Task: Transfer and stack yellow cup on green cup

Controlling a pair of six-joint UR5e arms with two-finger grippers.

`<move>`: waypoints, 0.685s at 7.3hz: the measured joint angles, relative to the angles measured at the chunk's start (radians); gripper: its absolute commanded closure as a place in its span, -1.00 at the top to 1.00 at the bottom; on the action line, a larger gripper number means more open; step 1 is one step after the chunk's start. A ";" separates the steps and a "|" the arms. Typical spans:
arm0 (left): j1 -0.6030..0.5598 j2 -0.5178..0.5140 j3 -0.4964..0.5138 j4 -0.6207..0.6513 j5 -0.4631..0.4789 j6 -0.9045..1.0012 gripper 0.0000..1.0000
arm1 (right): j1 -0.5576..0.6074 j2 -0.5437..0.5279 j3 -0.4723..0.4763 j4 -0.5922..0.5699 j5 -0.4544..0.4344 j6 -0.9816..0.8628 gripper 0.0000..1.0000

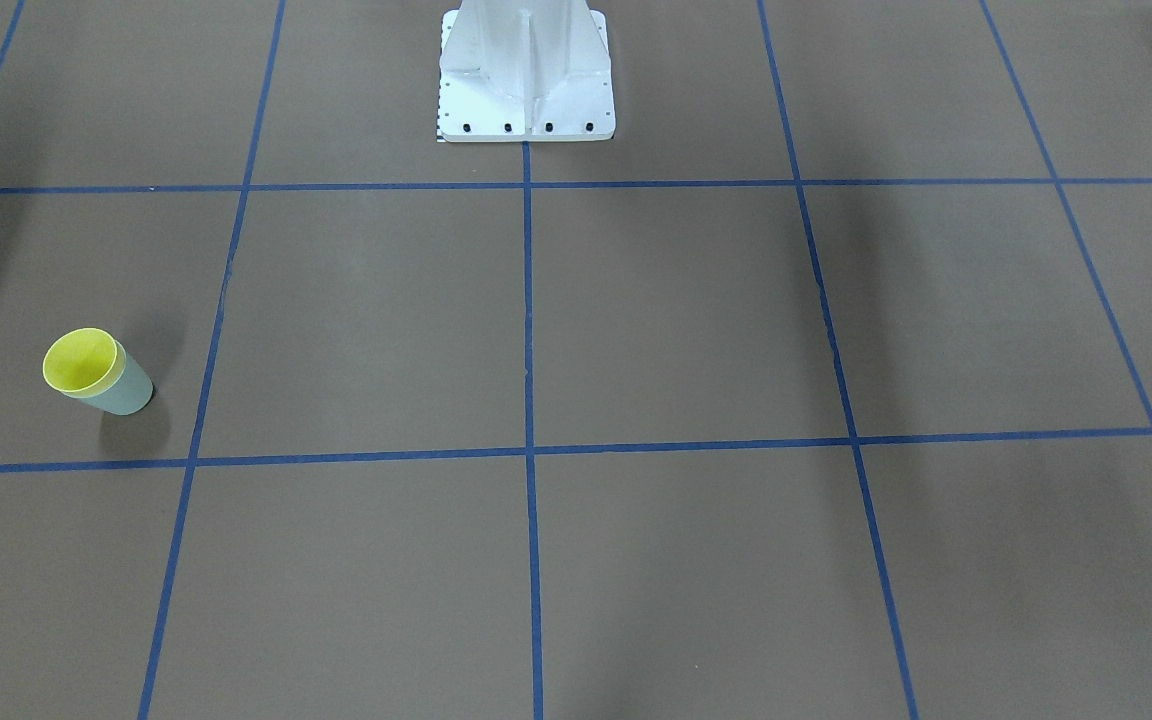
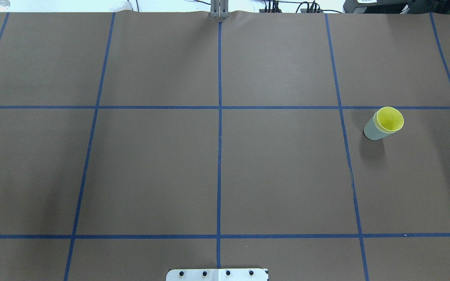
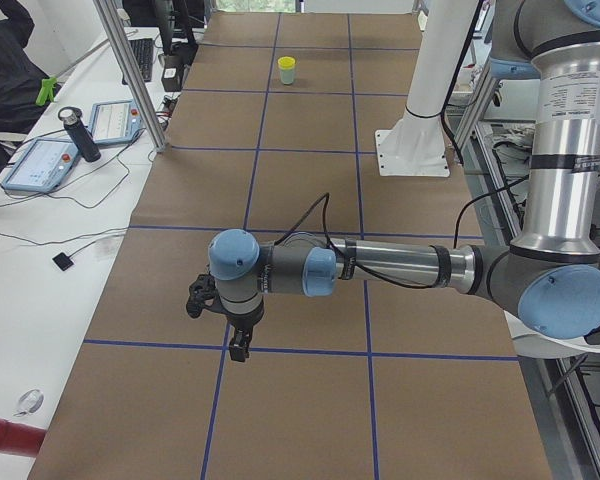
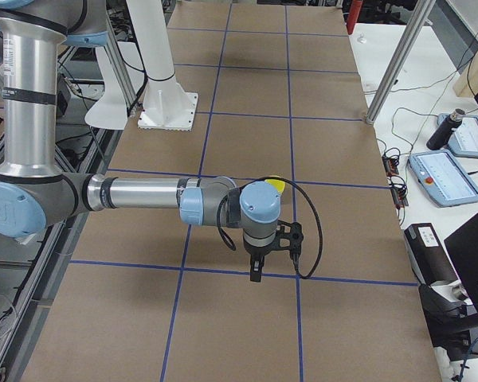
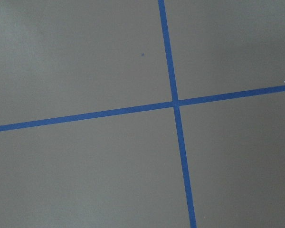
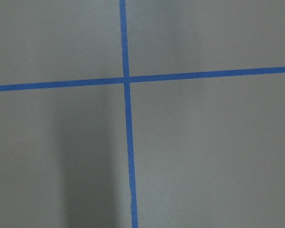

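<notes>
Yellow cup (image 1: 83, 360) sits nested in the green cup (image 1: 128, 393): stacking looks done, no further move needed. Cannot tell if left gripper (image 3: 238, 348) or right gripper (image 4: 256, 272) is spread.

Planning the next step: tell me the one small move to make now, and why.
Probably just hold the arms clear: the yellow cup already sits upright inside the green cup, and the left gripper and right gripper are off them.
</notes>
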 measured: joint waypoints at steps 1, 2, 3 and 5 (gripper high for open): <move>-0.001 0.013 -0.011 -0.001 -0.001 0.000 1.00 | 0.000 0.000 0.000 0.000 0.002 0.001 0.98; -0.001 0.027 -0.024 -0.002 -0.002 0.000 1.00 | 0.000 0.000 -0.001 0.000 0.003 0.001 0.98; -0.001 0.036 -0.035 -0.001 -0.002 0.000 1.00 | 0.000 0.000 -0.001 0.000 0.003 0.002 0.98; 0.000 0.043 -0.042 -0.001 -0.002 0.000 1.00 | 0.000 0.000 0.000 0.001 0.004 0.002 0.98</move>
